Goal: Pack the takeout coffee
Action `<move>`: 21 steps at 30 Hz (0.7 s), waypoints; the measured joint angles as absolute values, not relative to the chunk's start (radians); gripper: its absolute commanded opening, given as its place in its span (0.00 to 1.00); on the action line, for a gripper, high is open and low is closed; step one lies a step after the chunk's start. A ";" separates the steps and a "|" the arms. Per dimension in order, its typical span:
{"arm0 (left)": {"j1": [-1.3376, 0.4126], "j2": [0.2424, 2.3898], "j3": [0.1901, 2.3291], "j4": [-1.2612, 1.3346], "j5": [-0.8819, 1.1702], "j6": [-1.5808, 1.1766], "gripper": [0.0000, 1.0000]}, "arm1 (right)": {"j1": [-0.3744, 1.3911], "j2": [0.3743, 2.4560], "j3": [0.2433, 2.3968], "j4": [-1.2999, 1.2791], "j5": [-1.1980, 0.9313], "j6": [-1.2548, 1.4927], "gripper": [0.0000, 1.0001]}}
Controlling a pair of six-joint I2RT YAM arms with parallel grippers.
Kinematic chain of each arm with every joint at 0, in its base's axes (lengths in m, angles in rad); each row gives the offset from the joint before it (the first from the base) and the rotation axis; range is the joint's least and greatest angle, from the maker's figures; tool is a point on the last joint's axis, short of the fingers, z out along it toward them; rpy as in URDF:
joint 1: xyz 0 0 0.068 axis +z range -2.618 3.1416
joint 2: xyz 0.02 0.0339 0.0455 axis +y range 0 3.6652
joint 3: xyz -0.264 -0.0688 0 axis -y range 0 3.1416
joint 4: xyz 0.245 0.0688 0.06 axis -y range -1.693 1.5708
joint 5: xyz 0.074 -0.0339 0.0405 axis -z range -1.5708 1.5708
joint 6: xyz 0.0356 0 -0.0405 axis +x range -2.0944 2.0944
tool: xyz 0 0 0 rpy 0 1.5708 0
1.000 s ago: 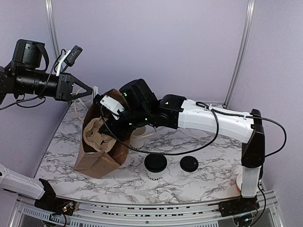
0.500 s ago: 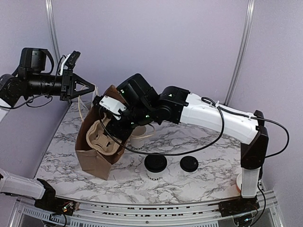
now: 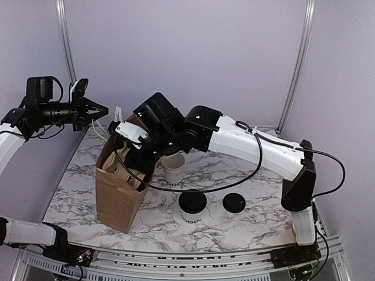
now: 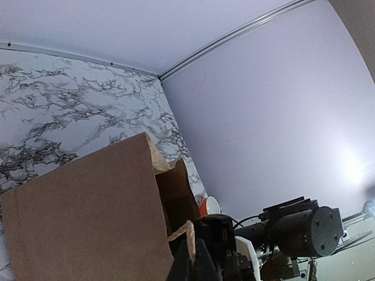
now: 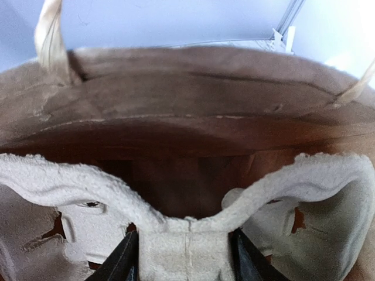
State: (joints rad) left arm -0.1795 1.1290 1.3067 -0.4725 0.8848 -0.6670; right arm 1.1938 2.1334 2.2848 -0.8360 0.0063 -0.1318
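The takeout coffee (image 3: pixel 192 206), a white cup with black lettering and a black lid, stands on the marble table to the right of the brown paper bag (image 3: pixel 117 190). The bag is upright with its mouth open. My left gripper (image 3: pixel 106 110) is shut on the bag's paper handle (image 4: pixel 188 237), holding it up at the bag's far left. My right gripper (image 3: pixel 132 158) reaches into the bag's mouth. Its fingers (image 5: pixel 124 261) are shut on the middle rib of a pulp cup carrier (image 5: pixel 186 249), which sits inside the bag.
A lidless white cup (image 3: pixel 173 168) stands just right of the bag, under the right arm. A loose black lid (image 3: pixel 234 202) lies right of the coffee. An orange cup (image 4: pixel 209 206) shows at the table's right edge. Purple walls close the table (image 3: pixel 258 175) at back and sides.
The bag has gone from leaning to upright as my left gripper lowered its handle. My right gripper has kept hold of the carrier in the bag.
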 measured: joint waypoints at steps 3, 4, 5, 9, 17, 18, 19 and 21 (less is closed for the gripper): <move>-0.154 1.129 1.304 -0.463 0.900 -0.665 0.00 | 1.194 2.174 2.322 -0.841 0.004 -0.131 0.51; -0.151 1.128 1.299 -0.460 0.901 -0.663 0.00 | 1.194 2.183 2.328 -0.841 0.003 -0.131 0.51; -0.147 1.127 1.293 -0.460 0.902 -0.658 0.00 | 1.194 2.188 2.328 -0.841 0.001 -0.129 0.51; -0.138 1.118 1.270 -0.472 0.897 -0.624 0.00 | 1.194 2.199 2.328 -0.846 -0.017 -0.124 0.52; -0.134 1.093 1.268 -0.500 0.881 -0.569 0.00 | 1.194 2.204 2.334 -0.846 -0.036 -0.112 0.53; -0.134 1.091 1.268 -0.501 0.881 -0.565 0.00 | 1.194 2.204 2.336 -0.847 -0.036 -0.110 0.53; -0.134 1.090 1.268 -0.501 0.881 -0.561 0.00 | 1.194 2.206 2.339 -0.847 -0.037 -0.109 0.53; -0.134 1.090 1.267 -0.502 0.880 -0.556 0.00 | 1.194 2.207 2.342 -0.846 -0.038 -0.106 0.54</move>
